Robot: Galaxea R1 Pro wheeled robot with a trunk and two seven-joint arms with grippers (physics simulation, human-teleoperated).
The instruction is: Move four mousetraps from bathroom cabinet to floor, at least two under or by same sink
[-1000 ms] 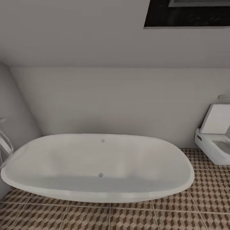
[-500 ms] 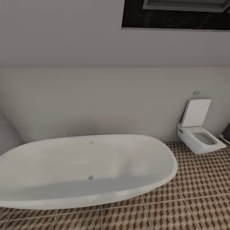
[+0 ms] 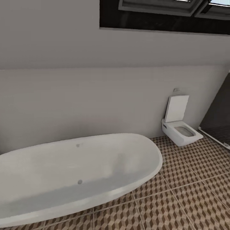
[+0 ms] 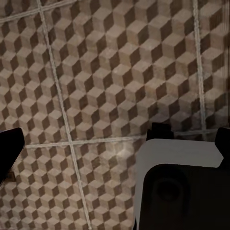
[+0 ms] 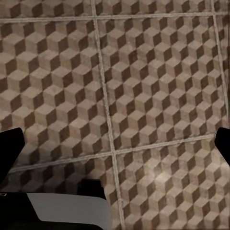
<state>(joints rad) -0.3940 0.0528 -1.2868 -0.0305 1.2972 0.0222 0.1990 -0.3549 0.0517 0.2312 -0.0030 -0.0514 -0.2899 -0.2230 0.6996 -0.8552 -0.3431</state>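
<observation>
The bathroom floor (image 3: 191,188) of cube-patterned tiles runs from the tub to the right wall. My left gripper (image 4: 115,143) hangs open over floor tiles (image 4: 96,72), its dark fingertips (image 4: 9,151) far apart with nothing between them. My right gripper (image 5: 115,143) is open too, above bare floor tiles (image 5: 153,72), with nothing between its fingertips (image 5: 9,148). What looks like a mousetrap lies on the floor by the left fingertip of my left gripper; the cabinet and the sink are out of view.
A white oval bathtub (image 3: 73,172) lies along the wall at left. A white square-edged toilet (image 3: 180,129) stands with its lid up at the back right. A dark shower area (image 3: 218,118) is at the far right. My own white and dark body (image 4: 182,187) stands close to both grippers.
The head camera has swung to the right: the bathtub slides left in the picture, the toilet comes fully into view, and the dark shower area appears at the right edge.
</observation>
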